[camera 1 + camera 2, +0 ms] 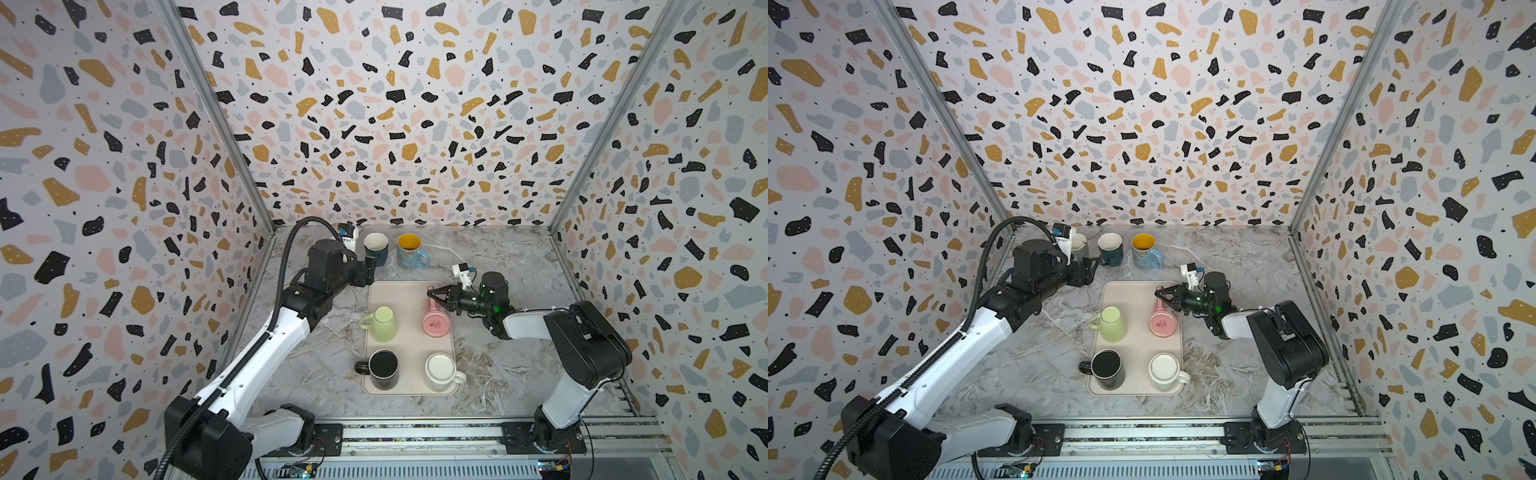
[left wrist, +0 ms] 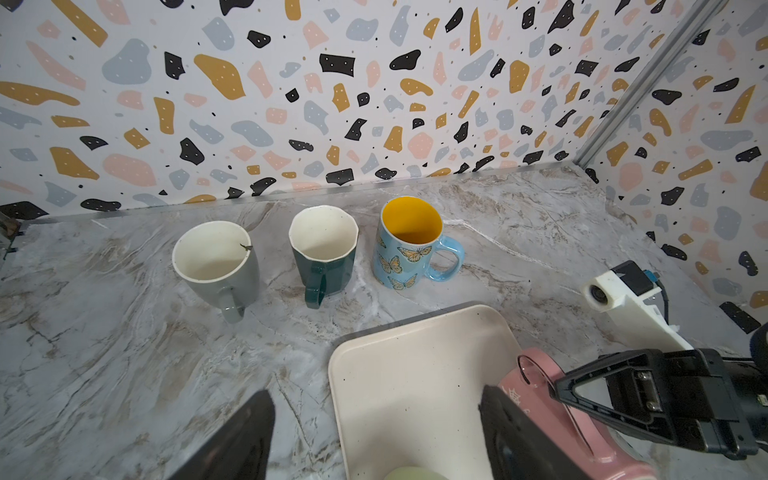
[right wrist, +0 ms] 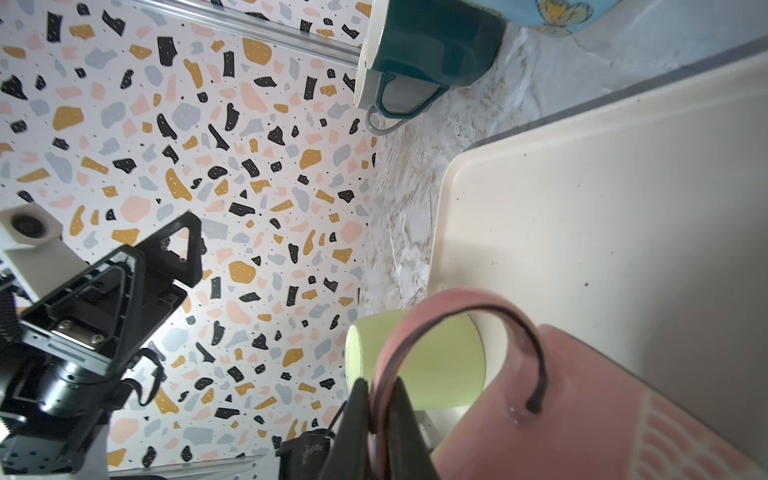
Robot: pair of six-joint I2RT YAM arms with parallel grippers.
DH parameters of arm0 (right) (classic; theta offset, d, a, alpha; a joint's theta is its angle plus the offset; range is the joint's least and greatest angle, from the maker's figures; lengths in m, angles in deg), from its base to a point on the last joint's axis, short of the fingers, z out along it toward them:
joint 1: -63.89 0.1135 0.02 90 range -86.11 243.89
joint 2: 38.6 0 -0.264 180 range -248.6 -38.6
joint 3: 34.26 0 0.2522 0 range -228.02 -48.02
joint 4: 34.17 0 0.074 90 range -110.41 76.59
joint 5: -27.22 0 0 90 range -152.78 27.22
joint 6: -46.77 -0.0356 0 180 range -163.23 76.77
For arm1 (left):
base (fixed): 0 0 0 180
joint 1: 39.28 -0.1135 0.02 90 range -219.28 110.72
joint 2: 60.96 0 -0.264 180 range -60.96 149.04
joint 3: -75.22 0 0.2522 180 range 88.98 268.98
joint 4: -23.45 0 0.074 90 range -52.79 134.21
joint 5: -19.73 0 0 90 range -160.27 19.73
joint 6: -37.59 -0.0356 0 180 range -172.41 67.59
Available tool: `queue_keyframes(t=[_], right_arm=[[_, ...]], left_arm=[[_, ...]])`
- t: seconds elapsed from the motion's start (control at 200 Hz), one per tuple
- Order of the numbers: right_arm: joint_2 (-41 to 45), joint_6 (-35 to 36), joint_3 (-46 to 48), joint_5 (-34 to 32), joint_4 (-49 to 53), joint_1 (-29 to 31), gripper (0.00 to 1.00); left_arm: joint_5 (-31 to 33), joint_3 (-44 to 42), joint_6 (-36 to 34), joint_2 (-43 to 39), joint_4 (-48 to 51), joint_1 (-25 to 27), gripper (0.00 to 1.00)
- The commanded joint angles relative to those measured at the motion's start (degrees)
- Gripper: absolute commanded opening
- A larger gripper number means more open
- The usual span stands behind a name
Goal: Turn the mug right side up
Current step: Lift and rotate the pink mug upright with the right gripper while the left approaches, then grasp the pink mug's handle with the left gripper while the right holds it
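The pink mug (image 1: 436, 322) (image 1: 1162, 322) (image 3: 582, 407) is over the far right part of the cream tray (image 1: 399, 295) (image 1: 1125, 295). It is tilted, with its printed base facing up and toward the front. My right gripper (image 1: 432, 293) (image 1: 1159, 293) (image 3: 380, 386) is shut on the mug's handle at its far side. I cannot tell whether the mug still touches the tray. My left gripper (image 1: 370, 266) (image 1: 1090, 268) (image 2: 374, 415) is open and holds nothing. It hangs over the tray's far left corner (image 2: 415, 374), and the pink mug (image 2: 615, 459) is well off to its right.
A light green mug (image 1: 383, 324) stands upside down on the tray's left. A black mug (image 1: 383, 368) and a white mug (image 1: 441, 372) stand at the tray's front. Upright by the back wall are a grey mug (image 2: 216, 262), a dark green mug (image 1: 376, 247) and a blue butterfly mug (image 1: 409, 251).
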Motion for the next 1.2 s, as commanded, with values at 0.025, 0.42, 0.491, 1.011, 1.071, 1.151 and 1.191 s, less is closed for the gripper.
queue_keyframes(t=[0.025,0.42,0.491,1.011,1.071,1.151,1.191], right_arm=[[5.9,10.1,-4.4,-0.3,4.4,1.1,0.00],[17.4,40.3,-12.2,-9.1,24.1,7.4,0.00],[19.2,45.9,-12.9,-10.9,26.6,8.7,0.00],[24.4,76.7,-17.9,-28.1,39.7,21.0,0.00],[24.8,78.6,-17.9,-28.9,39.7,21.5,0.00],[25.1,80.6,-18.0,-29.6,39.5,22.1,0.00],[25.2,81.4,-18.1,-29.8,39.4,22.3,0.00]], left_arm=[[-2.4,2.9,0.8,0.8,-1.3,-0.3,0.78],[-19.3,9.2,1.4,4.9,2.8,-0.3,0.74],[-23.1,10.8,0.9,6.1,4.6,-0.3,0.74],[-33.3,18.9,-8.1,10.8,24.3,1.2,0.72],[-33.4,18.8,-8.3,11.0,25.1,1.7,0.72],[-34.1,18.8,-8.3,11.1,25.9,2.4,0.72],[-34.5,18.8,-8.6,11.2,26.5,2.6,0.72]])
